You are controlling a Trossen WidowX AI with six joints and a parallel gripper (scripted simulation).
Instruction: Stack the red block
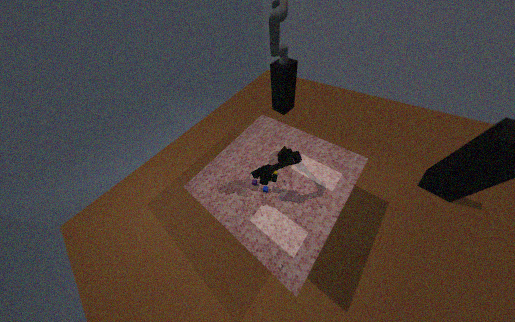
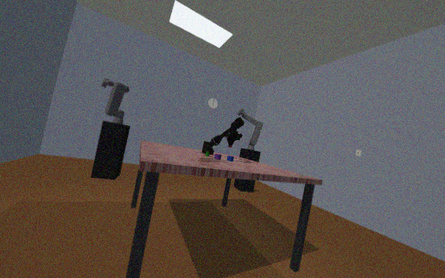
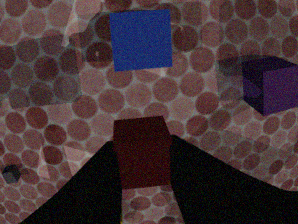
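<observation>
In the wrist view the claw [image 3: 144,183] is nearest: its two dark fingers run up from the bottom edge and close on the red block [image 3: 143,151], which sits square between them and well above the patterned worktop [image 3: 40,96]. So the claw is pinched nearly shut with the block in its grip, lifted off the surface.

Beyond the block, on the worktop, lies a blue cube [image 3: 140,39] straight ahead, and a purple cube [image 3: 272,84] off to the right, apart from it. Neither is the goal.

The green tower [image 2: 207,153] does not show in the wrist view. In the exterior view it stands low on the worktop near the arm's base, to the left of the purple and blue cubes, while the claw hangs higher and off to the right of it, above the cubes. By my judgement the coming move turns on this: the tower lies back toward the base from the claw, so the block must travel that way, staying high enough to clear the tower's top.
</observation>
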